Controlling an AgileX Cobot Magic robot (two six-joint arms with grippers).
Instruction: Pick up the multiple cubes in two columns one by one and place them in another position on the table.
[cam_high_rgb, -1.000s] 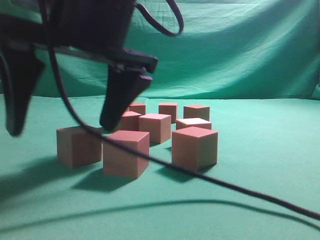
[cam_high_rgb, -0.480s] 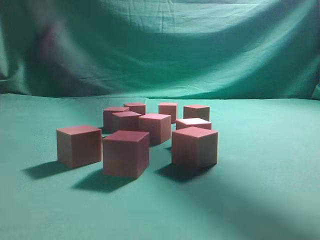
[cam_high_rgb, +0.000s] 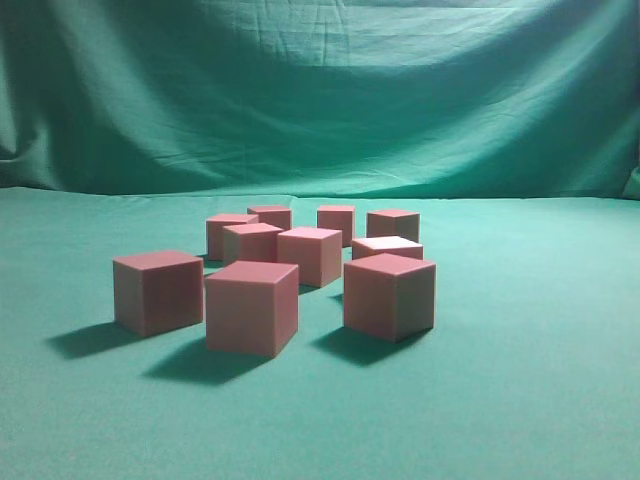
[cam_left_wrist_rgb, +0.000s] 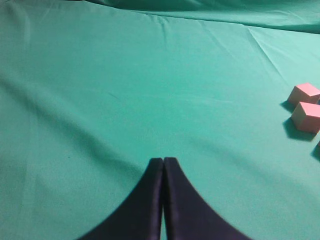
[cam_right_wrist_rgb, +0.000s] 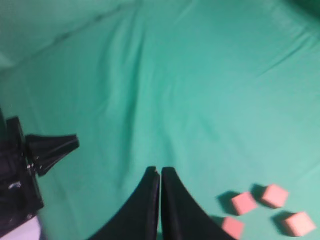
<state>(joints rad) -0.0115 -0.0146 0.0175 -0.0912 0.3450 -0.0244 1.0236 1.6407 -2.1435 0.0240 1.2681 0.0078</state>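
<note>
Ten cubes (cam_high_rgb: 251, 306) are seen clustered on the table (cam_high_rgb: 520, 400), unmoved since earlier | arm and cable seen one second ago are gone from exterior view | left gripper (cam_left_wrist_rgb: 163, 161) closed, empty, above bare cloth | right gripper (cam_right_wrist_rgb: 160, 171) closed, empty, raised.

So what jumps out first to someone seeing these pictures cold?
A huddle of pinkish-red cubes sits mid-table on the green cloth, three larger-looking ones nearest the camera. In the wrist views, the left gripper and right gripper are shut and empty above bare cloth, with cubes off to one side.
</note>
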